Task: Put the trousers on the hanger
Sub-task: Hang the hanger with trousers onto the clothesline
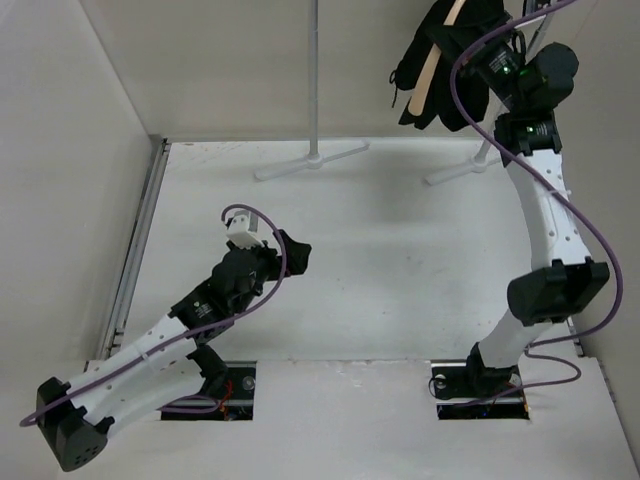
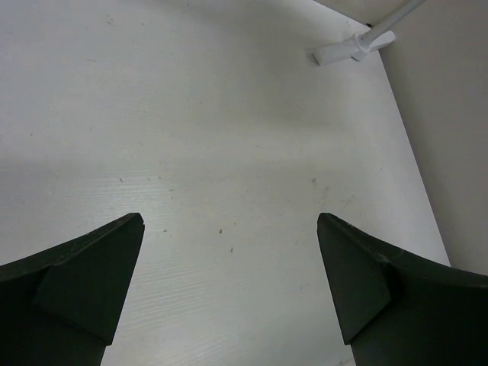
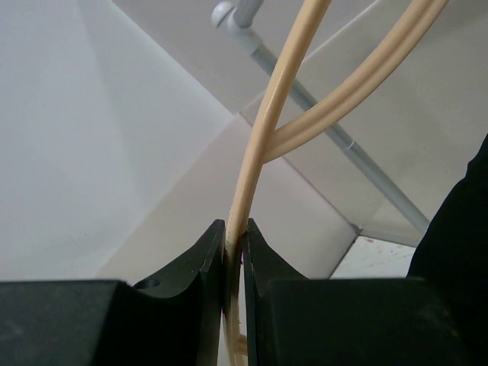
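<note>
1. The right gripper [image 3: 235,238] is clamped tight on a thin tan limb of the hanger [image 3: 270,126]. Its wrist view shows the two dark fingers pressed against the wood with no gap. That hold likely steadies the hanger so it cannot swing.
2. The trousers [image 1: 437,104] are at the far right of the overhead view, a black bundle draped around the hanger and lifted off the table [image 1: 400,260]. In the right wrist view a dark edge of cloth shows at the right, near the wood.
3. The hanger sits high beside the white rack pole [image 3: 347,143]; whether its hook rests on the rack I cannot tell.
4. The left gripper [image 2: 229,229] is spread wide and holds nothing. It sits low over the table, well apart from the clothes — out of the way, I judge.
5. The task looks near done — what seems left is letting go without dragging the cloth off.
</note>
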{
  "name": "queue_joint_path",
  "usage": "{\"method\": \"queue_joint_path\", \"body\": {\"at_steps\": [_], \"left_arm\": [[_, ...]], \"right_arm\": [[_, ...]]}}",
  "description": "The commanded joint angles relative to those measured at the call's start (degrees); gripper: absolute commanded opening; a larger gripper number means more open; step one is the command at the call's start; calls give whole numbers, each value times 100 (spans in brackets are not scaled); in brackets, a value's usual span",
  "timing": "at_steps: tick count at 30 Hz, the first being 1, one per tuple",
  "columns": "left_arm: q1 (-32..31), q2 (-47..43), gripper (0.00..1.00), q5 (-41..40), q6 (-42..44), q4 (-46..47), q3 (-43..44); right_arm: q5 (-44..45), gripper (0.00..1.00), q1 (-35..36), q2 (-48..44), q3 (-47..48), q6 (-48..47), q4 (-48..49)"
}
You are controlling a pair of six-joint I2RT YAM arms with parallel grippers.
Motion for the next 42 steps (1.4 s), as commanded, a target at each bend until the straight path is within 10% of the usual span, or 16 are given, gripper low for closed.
{"method": "queue_joint_path", "body": {"at_steps": [1, 17, 37, 42], "left_arm": [[53, 174, 100, 136, -51, 348, -98], [71, 877, 100, 233, -455, 375, 43], [18, 790, 100, 233, -684, 410, 69], [1, 755, 100, 259, -701, 410, 78]], "right_arm": [[-288, 4, -194, 358, 1101, 404, 566], [151, 3, -879, 2461, 4057, 1917, 197], [679, 6, -1134, 1741, 2143, 2242, 91], [898, 22, -1196, 1240, 1124, 2189, 372]]}}
